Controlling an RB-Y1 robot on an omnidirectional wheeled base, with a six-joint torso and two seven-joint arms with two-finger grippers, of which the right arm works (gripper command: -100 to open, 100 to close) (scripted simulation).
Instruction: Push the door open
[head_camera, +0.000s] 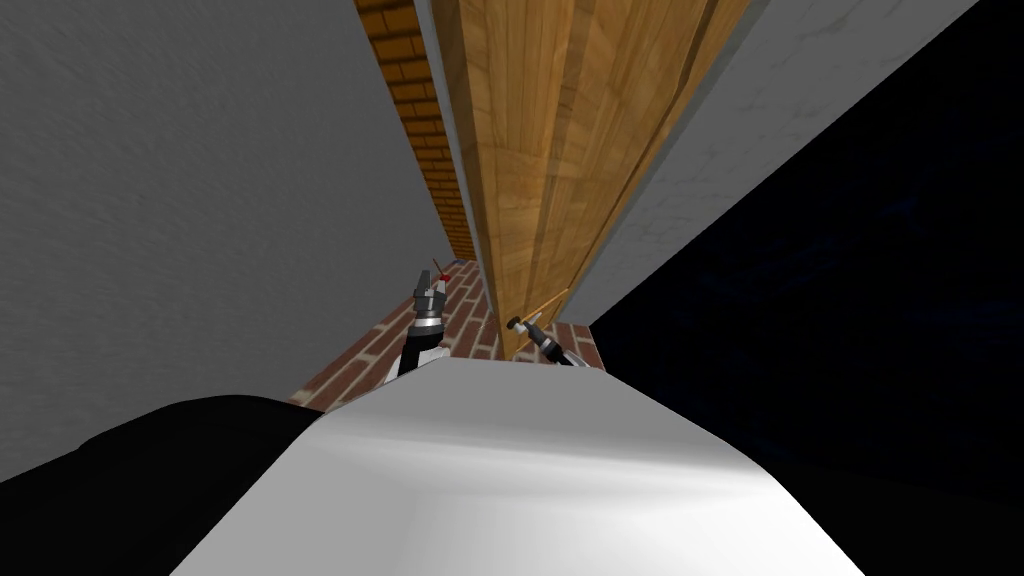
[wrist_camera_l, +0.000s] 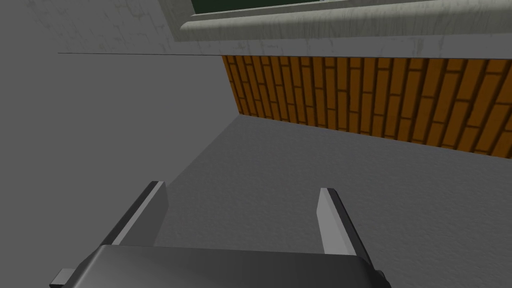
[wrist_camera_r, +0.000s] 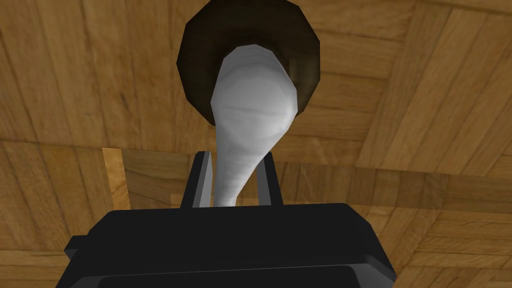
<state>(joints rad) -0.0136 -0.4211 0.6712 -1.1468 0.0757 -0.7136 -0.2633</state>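
Door (head_camera: 560, 130) upper centre of head view; wooden, rigid, probably heavy on hinges. Right gripper (wrist_camera_r: 235, 159) clamped on handle (wrist_camera_r: 250, 110): smooth, maybe slippery, best hold. Left gripper (wrist_camera_l: 242, 189): 2 fingers spread, idle.

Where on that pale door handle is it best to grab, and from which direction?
The slim free end of the door handle, away from its dark round plate. It tapers there, so jaws coming end-on fit either side, as the right gripper holds it now.
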